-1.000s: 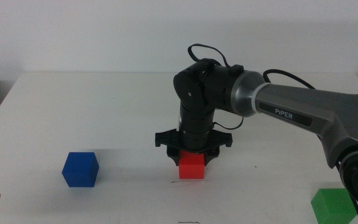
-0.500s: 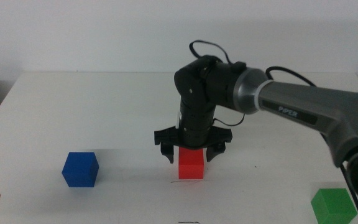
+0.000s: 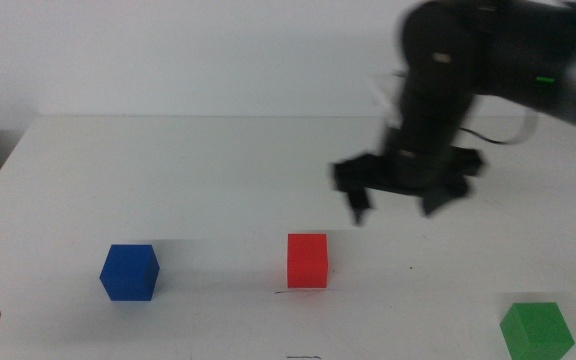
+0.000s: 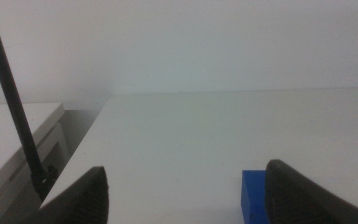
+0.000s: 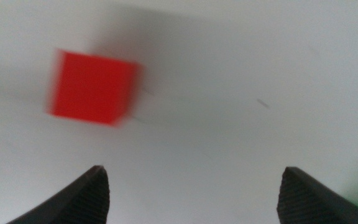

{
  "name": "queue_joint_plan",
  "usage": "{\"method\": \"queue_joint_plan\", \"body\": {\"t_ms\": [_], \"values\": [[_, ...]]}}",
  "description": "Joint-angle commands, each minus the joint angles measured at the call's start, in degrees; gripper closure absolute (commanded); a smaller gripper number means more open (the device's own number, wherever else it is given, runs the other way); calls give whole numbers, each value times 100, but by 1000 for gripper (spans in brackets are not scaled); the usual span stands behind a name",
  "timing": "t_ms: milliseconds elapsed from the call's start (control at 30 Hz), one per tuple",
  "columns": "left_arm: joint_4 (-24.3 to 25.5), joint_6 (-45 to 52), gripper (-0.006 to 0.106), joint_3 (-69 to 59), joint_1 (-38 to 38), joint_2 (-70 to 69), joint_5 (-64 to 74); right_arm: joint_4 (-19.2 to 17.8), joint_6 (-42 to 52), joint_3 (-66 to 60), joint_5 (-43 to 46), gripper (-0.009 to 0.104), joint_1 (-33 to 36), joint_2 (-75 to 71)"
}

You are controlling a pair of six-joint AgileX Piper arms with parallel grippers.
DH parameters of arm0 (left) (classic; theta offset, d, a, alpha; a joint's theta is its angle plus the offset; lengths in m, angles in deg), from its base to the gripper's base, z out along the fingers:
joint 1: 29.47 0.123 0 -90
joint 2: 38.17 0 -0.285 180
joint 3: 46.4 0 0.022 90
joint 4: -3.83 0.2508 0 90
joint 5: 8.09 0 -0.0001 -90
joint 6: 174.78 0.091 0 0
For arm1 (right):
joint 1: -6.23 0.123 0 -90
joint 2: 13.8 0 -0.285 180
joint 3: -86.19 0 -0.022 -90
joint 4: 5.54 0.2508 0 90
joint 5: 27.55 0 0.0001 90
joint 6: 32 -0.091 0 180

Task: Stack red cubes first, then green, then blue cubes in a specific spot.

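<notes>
The matte red cube [image 3: 307,260] sat on the smooth white table [image 3: 168,170], touching a thin dark line [image 3: 290,291]. The right gripper [image 3: 398,202] hung above, jaws spread, empty. The left gripper [image 4: 185,196] waited near-left, spread, by the blue cube [image 3: 129,271]; the green cube [image 3: 536,331] lay near-right.

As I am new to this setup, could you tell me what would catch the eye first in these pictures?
The right end effector hangs blurred above the table, jaws open and empty, right of the red cube standing at the front centre. The blue cube sits front left, the green cube at the front right corner.
</notes>
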Motion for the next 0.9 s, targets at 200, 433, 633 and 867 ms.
{"method": "queue_joint_plan", "body": {"t_ms": [200,433,633,867], "values": [[-33,-54,18,6,9,-147,-434,-115,282,-2122,611,7,-1034,-1783],[-33,-54,18,6,9,-147,-434,-20,681,-3101,896,7,-1498,-2058],[-33,-54,18,6,9,-147,-434,199,1032,-3686,1176,7,-1909,-2058],[-33,-54,18,6,9,-147,-434,248,1183,-3883,1374,7,-2074,-2058]]}}
